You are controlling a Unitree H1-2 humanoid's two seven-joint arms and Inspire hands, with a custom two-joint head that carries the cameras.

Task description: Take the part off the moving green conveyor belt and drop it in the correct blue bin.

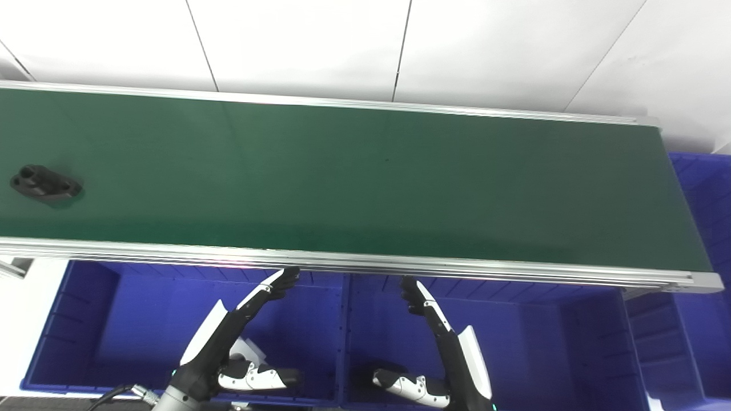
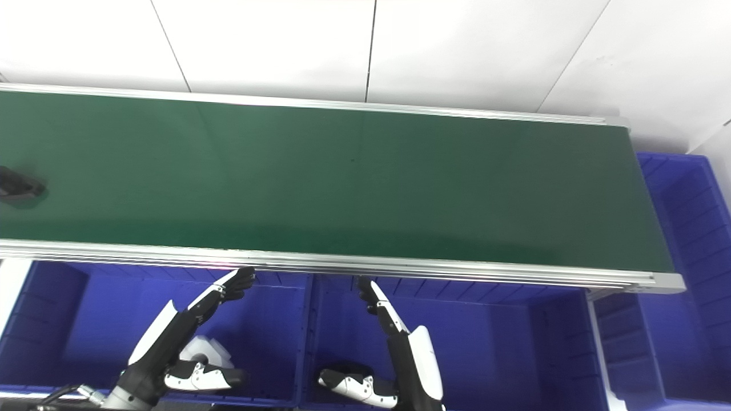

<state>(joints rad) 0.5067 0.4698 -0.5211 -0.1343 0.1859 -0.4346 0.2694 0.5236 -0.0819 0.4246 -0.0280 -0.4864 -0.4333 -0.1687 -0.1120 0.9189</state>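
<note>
A black part (image 1: 45, 184) with round holes lies on the green conveyor belt (image 1: 365, 182) at its far left; the right eye view cuts it off at the frame edge (image 2: 17, 186). My left hand (image 1: 240, 337) hovers open over the left blue bin (image 1: 74, 337), fingers stretched toward the belt's near rail. My right hand (image 1: 440, 342) hovers open over the middle blue bin (image 1: 542, 342) in the same pose. Both hands hold nothing and are far from the part.
A white object (image 2: 207, 348) lies in the left bin under my left hand. A dark item (image 2: 348, 370) sits in the middle bin by my right thumb. A third blue bin (image 1: 705, 228) stands past the belt's right end. An aluminium rail (image 1: 365, 262) edges the belt's near side.
</note>
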